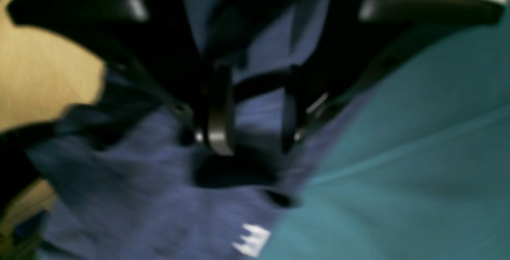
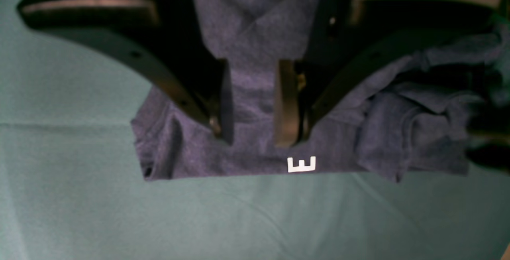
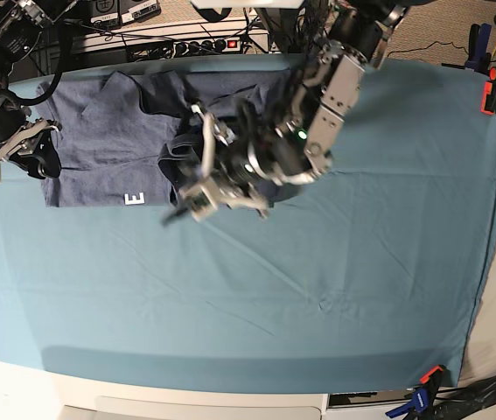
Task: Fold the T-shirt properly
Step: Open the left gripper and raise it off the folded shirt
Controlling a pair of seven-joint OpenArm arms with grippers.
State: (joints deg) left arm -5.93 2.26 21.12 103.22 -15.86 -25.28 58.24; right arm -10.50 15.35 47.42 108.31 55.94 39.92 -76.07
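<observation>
T-shirt (image 3: 99,140) lies across the far left part of the counter (image 3: 361,289), on its teal cloth, partly folded: the left portion is fairly flat with a white letter E (image 3: 134,199) at its near edge, while the middle is bunched in loose ridges.

By my judgement, a fold is in hand, with the bunched middle yet to be laid flat.

Left pincer (image 1: 255,132) hovers over that rumpled middle, blurred by motion; its jaws stand apart with fabric visible between and below them, but whether they grip any cloth I cannot tell. Right pincer (image 2: 253,132) sits at the shirt's left end, just above the E, jaws partly apart with fabric visible below between them; it holds nothing.

Next, the loose middle likely needs smoothing or lifting over, while the right pincer stays still above the shirt.
</observation>
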